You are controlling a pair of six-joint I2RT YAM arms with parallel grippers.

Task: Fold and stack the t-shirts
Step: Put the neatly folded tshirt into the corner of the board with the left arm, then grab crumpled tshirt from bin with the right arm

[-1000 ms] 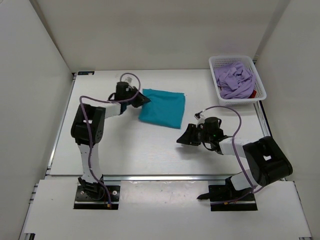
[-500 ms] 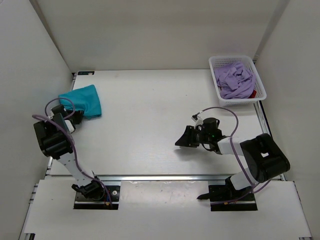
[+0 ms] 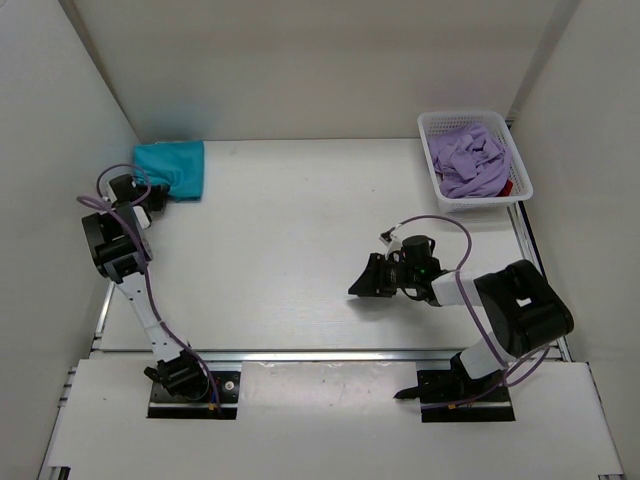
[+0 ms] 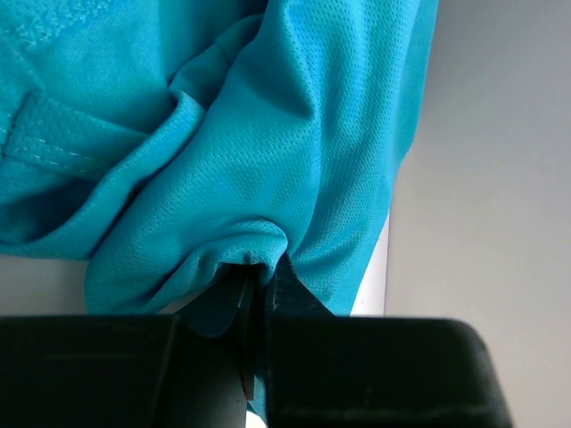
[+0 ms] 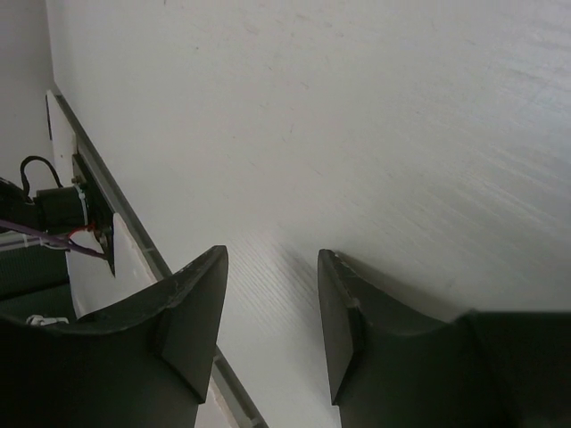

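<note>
Teal t-shirt [image 3: 172, 168]: folded into a compact rectangle, lying at the far left corner of the table [image 3: 300, 220], close to the left wall. Your left gripper [image 4: 258, 278] is clamped on a bunched fold at the shirt's near edge. In the left wrist view the mesh cloth puckers into the thin slit between the fingers and spreads away above them, with a stitched hem showing at upper left. Your left arm reaches along the table's left edge.

Lavender t-shirt [image 3: 468, 160]: crumpled and unfolded, filling most of the white mesh basket [image 3: 523, 170] at the far right corner of the table.

Dark red t-shirt [image 3: 507, 187]: only a sliver shows at the basket's near right corner, beneath the lavender cloth. Both shirts sit well apart from the teal one.

Your right gripper [image 3: 360, 281]: jaws spread apart, nothing between them. It sits low over bare table right of centre, fingers pointing left. In the right wrist view only white tabletop shows between the two dark fingers. You cannot tell whether the tips touch the surface.
</note>
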